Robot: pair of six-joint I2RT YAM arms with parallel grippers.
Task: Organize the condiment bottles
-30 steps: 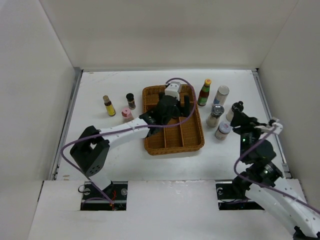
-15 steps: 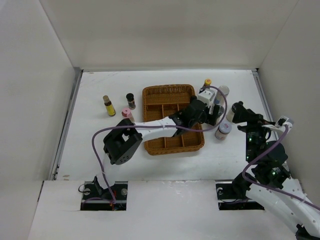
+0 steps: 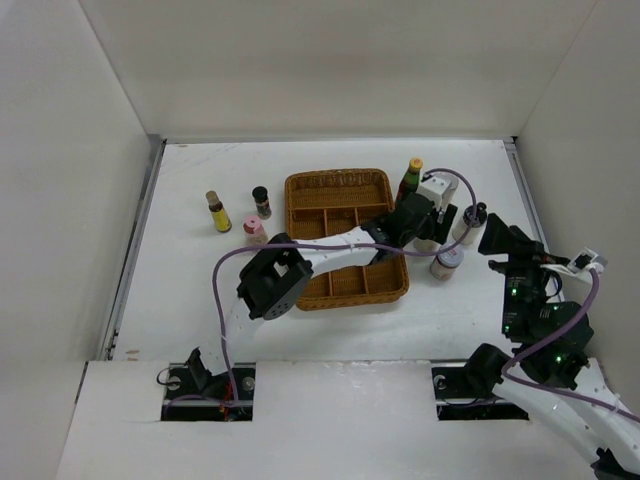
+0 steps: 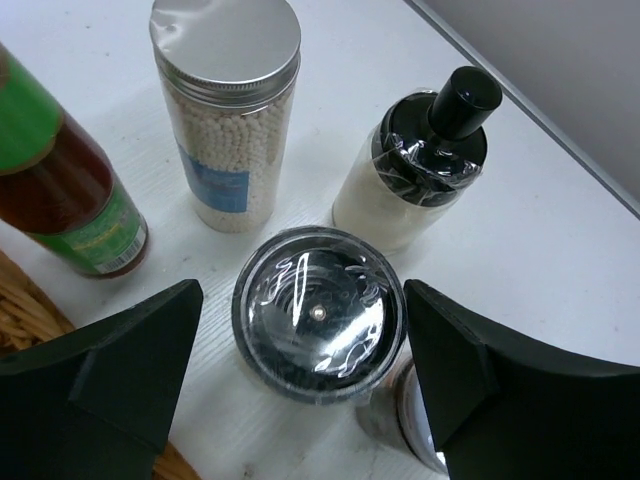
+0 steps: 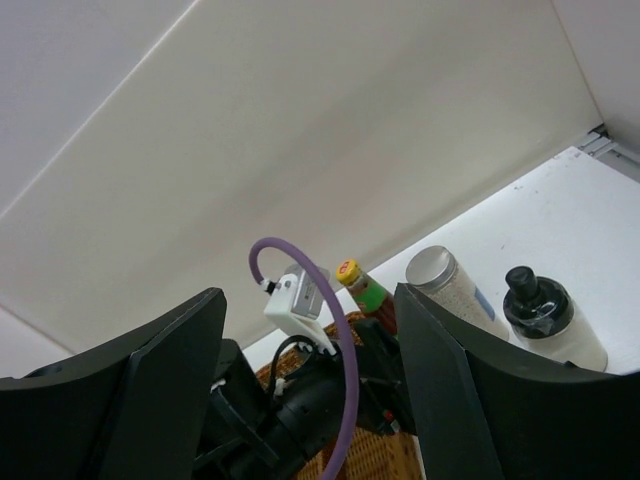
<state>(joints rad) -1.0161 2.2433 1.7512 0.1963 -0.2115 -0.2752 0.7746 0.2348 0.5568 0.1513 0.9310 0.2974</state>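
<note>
Nothing is put away yet.
The brown wicker tray [image 3: 335,176] looks bare, and the small bottles [image 3: 217,212] stand on the white table [image 3: 200,285] on both sides of it. The left gripper [image 4: 300,300] hangs wide open over a shiny clear-topped jar [image 4: 318,335] right of the tray. The right gripper [image 5: 308,300] is wide open too, holding nothing.

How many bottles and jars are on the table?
8. Left of the wicker tray: yellow-labelled bottle, black-capped bottle, pink-lidded jar. Right: sauce bottle, silver-lidded jar, white bottle, grinder, small jar. Others possibly hidden.
</note>
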